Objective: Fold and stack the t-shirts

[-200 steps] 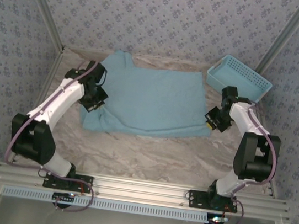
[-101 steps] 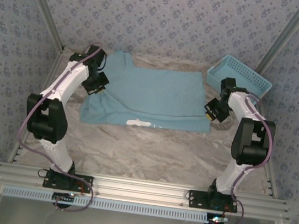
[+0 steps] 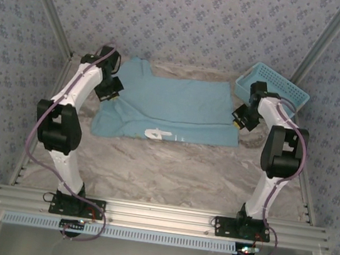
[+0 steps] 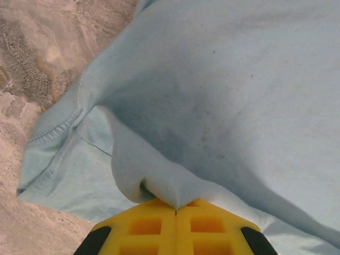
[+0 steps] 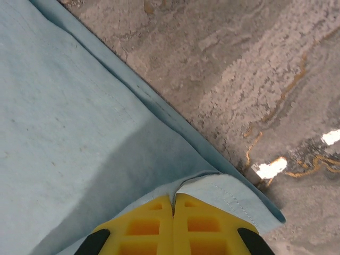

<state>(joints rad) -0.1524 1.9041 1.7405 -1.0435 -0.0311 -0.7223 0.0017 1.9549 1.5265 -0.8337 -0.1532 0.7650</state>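
Shirt pinched at both sides: t-shirt [image 3: 173,106] lies upper centre of the top view.
The left gripper [image 3: 109,88] is clenched on a fold at the shirt's left edge, the right gripper [image 3: 241,119] on the right hem corner; white lettering [image 3: 158,132] shows at the lower edge.

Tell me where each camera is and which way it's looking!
Top external: above and behind the arms, looking down at the table; both arms show, left claw and right claw holding the t-shirt.
Left wrist: on the left arm, looking down past its yellow fingers, shut on cloth.
Right wrist: on the right arm, looking down past its fingers, shut on the hem.
Shared: all three see the t-shirt.
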